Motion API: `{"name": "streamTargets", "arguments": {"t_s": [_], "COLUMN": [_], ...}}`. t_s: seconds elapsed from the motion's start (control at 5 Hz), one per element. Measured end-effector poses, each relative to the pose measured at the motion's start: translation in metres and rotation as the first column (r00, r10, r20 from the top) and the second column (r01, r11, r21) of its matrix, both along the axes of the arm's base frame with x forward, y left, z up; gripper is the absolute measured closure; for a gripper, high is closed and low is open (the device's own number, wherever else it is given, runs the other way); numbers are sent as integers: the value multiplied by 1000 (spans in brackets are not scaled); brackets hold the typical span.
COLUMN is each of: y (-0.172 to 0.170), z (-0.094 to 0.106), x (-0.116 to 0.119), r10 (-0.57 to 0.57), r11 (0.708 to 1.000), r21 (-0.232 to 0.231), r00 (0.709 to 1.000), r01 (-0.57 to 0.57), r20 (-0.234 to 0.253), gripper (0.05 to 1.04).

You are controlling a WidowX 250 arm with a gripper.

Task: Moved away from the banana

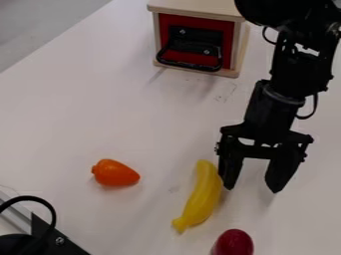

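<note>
1. The pincer point(252, 189) hangs low at the right, fingers wide apart, nothing between them, and that gap presumably leaves it free to back off without dragging anything.
2. Here's the banana point(203, 196), lying on its side just beside the nearer finger; whether they touch, nobody can tell from here.
3. That closeness looks like the danger: a sideways swing toward the fruit could nudge it, so lifting up or easing away to the right seems the call.
4. Wide of the action, the orange pepper-like toy point(116, 173) sits well apart, likely safe there; the dark red piece point(234, 243) lies near the banana's lower end.
5. And the stage itself: a pale worktop point(100, 124), a wooden box point(196, 7) with a red front and black handle point(190, 65) at the back, grey floor point(43, 25) beyond, a black cable point(29, 198) looping in the near-left corner.
</note>
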State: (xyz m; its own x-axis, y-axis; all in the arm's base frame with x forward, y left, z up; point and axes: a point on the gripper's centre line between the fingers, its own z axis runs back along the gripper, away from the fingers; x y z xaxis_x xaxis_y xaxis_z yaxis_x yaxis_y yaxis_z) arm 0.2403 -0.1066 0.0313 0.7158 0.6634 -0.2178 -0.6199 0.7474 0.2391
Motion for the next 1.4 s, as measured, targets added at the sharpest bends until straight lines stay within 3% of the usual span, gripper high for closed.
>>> {"name": "streamTargets", "arguments": {"t_s": [0.2,0.4,0.6,0.8,1.4], "y": [0,-2,-40,-50,-51], "z": [-8,-20,25,34,34], "x": [-5,-23,-28,-32,-33], "r10": [8,175,12,-44,-43], "r11": [1000,980,995,994,994], "r21": [3,-80,96,108,104], "r00": [999,979,996,991,991], "r01": [-8,-184,-20,31,30], "r20": [-33,-107,84,124,123], "gripper": [84,84,83,84,83]}}
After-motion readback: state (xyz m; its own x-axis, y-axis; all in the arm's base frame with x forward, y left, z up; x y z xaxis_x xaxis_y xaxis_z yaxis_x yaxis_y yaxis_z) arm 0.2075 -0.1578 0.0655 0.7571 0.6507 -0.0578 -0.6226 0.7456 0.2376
